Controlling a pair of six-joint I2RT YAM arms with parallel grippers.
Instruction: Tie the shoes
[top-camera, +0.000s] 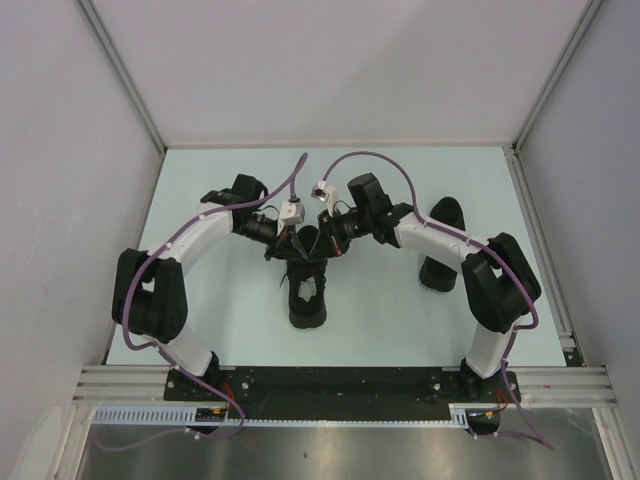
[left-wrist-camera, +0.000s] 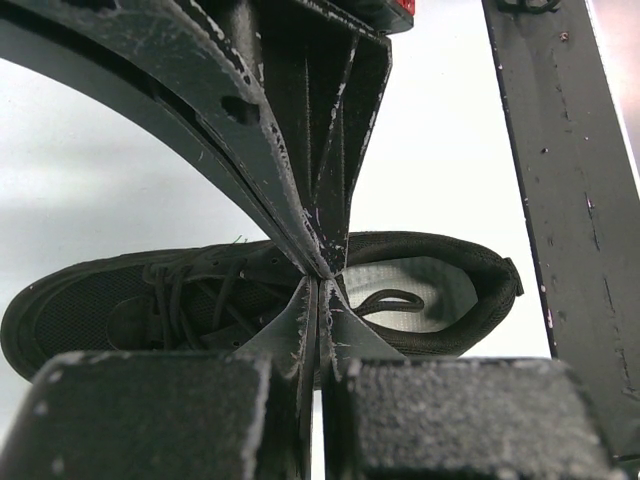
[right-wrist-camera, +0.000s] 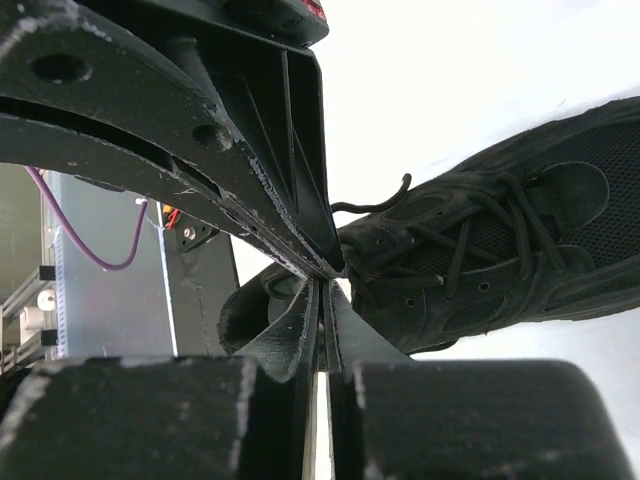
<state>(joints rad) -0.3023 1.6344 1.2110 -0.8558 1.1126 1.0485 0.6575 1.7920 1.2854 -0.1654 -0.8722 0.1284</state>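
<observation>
my left pincer (left-wrist-camera: 320, 283): pressed closed above sneaker (left-wrist-camera: 130, 310)
my right pincer (right-wrist-camera: 325, 280): closed likewise
laces (right-wrist-camera: 465, 245): no bow visible; tying remains

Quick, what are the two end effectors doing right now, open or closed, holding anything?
Left end effector: closed; whether it pinches a lace cannot be told.
Right end effector: closed; whether it pinches a lace cannot be told.

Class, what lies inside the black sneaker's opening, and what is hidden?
A pale grey insole shows, with a black lace loop lying on it. The shut left gripper covers part of the opening; the toe end is hidden under the sneaker's upper.
</observation>
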